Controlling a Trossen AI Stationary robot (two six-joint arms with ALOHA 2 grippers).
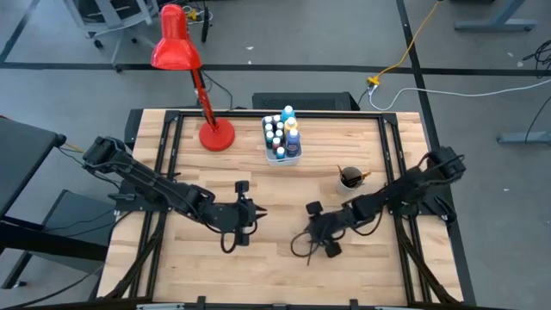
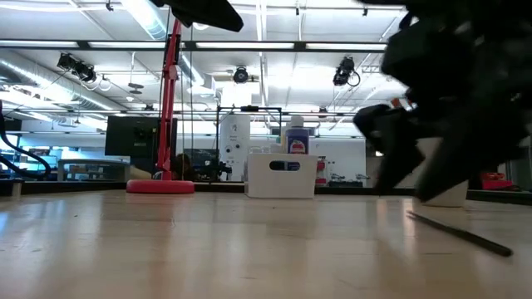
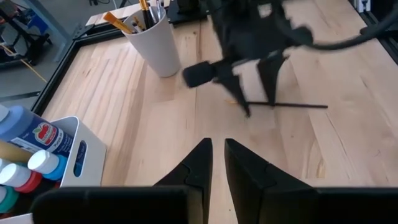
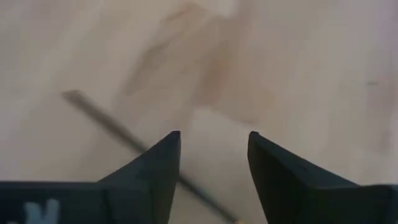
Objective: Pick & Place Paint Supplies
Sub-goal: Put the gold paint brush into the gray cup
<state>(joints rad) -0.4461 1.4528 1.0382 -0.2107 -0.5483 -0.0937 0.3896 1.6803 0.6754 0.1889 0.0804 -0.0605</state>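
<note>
right gripper (image 4: 212, 163) | my fingers are spreading open over the paintbrush (image 4: 106, 121) lying at 10 o'clock | judging it light, stiff, slippery, rolling | gripping mid-handle | left gripper (image 3: 216, 163) waiting, fingers nearly closed, empty

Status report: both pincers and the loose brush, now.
Right pincer open, low over the loose paintbrush, which lies flat on the table. Left pincer nearly closed, empty, waiting at mid-table. Nothing in the way.
</note>
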